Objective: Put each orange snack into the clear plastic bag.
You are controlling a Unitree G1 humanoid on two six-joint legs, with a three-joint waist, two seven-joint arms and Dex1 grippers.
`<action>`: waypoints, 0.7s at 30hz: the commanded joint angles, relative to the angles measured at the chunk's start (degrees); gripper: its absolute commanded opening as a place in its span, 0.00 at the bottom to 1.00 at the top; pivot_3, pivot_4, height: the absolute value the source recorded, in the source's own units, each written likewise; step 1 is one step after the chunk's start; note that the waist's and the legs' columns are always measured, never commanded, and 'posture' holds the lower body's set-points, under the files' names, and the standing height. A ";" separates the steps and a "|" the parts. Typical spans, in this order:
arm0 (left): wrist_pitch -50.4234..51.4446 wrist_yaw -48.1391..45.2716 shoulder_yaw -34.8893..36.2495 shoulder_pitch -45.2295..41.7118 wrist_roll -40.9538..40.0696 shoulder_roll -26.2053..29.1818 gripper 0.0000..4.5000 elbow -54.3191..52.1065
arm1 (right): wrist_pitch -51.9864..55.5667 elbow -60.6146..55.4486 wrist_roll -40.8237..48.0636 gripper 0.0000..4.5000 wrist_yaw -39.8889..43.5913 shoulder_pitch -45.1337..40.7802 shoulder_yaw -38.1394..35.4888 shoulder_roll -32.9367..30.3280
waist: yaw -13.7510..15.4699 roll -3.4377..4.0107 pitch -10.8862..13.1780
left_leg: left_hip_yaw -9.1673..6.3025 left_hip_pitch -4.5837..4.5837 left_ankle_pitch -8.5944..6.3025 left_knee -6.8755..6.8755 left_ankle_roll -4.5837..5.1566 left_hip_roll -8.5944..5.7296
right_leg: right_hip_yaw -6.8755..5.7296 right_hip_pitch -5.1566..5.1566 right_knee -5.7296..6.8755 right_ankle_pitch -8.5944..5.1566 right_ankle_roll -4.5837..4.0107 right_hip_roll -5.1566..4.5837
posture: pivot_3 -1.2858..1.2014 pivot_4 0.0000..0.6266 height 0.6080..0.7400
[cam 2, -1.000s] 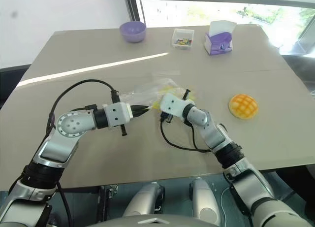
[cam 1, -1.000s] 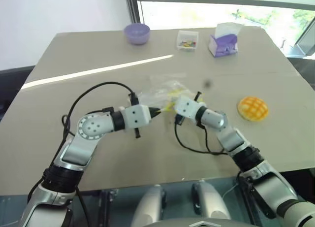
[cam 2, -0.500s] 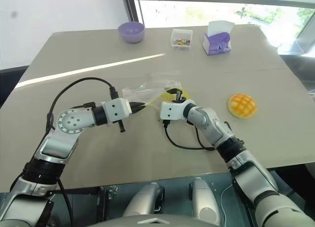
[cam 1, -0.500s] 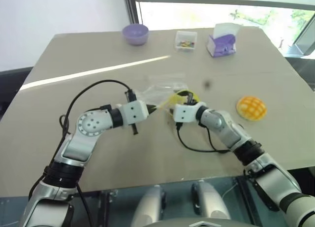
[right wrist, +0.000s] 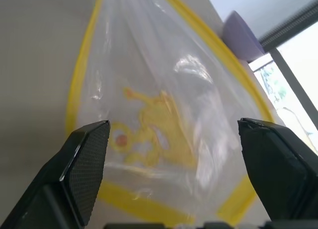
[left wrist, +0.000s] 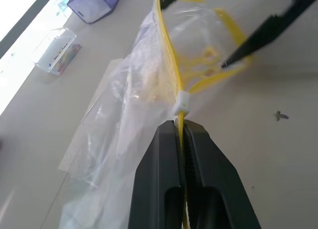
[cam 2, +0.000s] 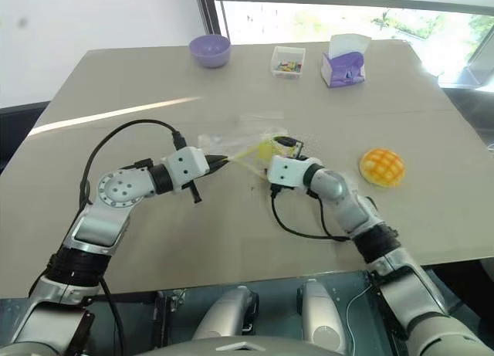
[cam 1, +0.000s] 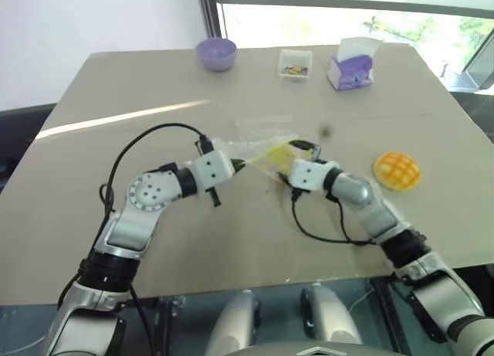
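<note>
Meanwhile the left fingers [left wrist: 180, 139] pinch the crinkly clear plastic bag's [left wrist: 149, 85] yellow zip edge above the table [cam 1: 116, 101]; the right fingers [right wrist: 174, 154] stand wide apart facing it. Well aside sits the round orange criss-crossed bun [cam 1: 397, 171].

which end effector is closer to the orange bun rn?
Right. The right end effector is open at the bag's mouth, with the bun farther out on its side. The left end effector pinches the bag's opposite edge.
</note>
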 commanded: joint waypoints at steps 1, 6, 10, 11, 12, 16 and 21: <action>0.57 1.23 1.59 -0.94 -0.75 -0.82 0.00 -0.75 | 4.19 -8.63 6.38 0.98 1.52 2.08 -5.66 -0.06 | -0.07 0.00 0.00 | 0.00 0.01 0.00 -0.01 0.00 0.02 | -0.01 0.00 0.01 0.00 0.00 0.02 | 0.52 0.24 1.00; 1.75 1.80 1.92 -2.04 -1.41 -2.14 0.00 -0.34 | 16.31 -21.51 18.25 0.98 5.63 9.43 -14.42 -1.96 | 0.24 0.00 0.00 | -0.04 -0.04 0.00 -0.02 0.01 0.04 | -0.05 0.00 -0.02 0.00 0.00 -0.01 | 0.52 0.24 1.00; 2.44 1.74 2.42 -2.53 -2.23 -2.56 0.00 -0.10 | 25.69 -25.75 18.92 0.98 1.75 15.87 -23.41 -6.15 | 1.00 0.00 0.00 | -0.06 -0.06 -0.01 0.01 0.02 -0.01 | -0.08 0.02 -0.06 0.00 0.00 -0.06 | 0.52 0.24 1.00; 2.34 1.64 2.35 -2.60 -2.26 -2.53 0.00 0.01 | 27.30 -25.85 18.52 0.98 0.45 17.12 -25.23 -6.96 | 1.29 0.00 0.00 | -0.07 -0.06 -0.01 0.01 0.01 0.00 | -0.10 0.02 -0.07 0.00 0.00 -0.05 | 0.52 0.24 1.00; 2.17 1.56 2.24 -2.64 -2.25 -2.49 0.00 0.14 | 29.08 -25.92 18.30 0.98 -0.46 18.22 -26.55 -7.62 | 1.43 0.00 0.00 | -0.06 -0.06 -0.01 0.01 0.01 0.00 | -0.09 0.02 -0.07 0.00 0.00 -0.05 | 0.52 0.24 1.00; 1.89 1.31 1.94 -2.99 -2.41 -2.70 0.00 0.84 | 35.79 -24.62 18.28 0.98 -4.69 21.07 -30.24 -7.67 | 1.22 0.01 0.00 | -0.03 -0.04 -0.01 -0.01 0.01 0.05 | -0.08 0.02 -0.06 0.00 0.00 -0.02 | 0.52 0.24 1.00; 1.39 0.79 1.73 -3.58 -2.37 -2.75 0.00 1.78 | 38.97 -20.03 20.13 0.98 -9.50 19.72 -32.38 -3.59 | 1.16 0.00 0.00 | 0.10 0.03 0.00 0.00 0.01 0.09 | 0.03 0.03 -0.04 0.00 0.00 0.02 | 0.52 0.24 1.00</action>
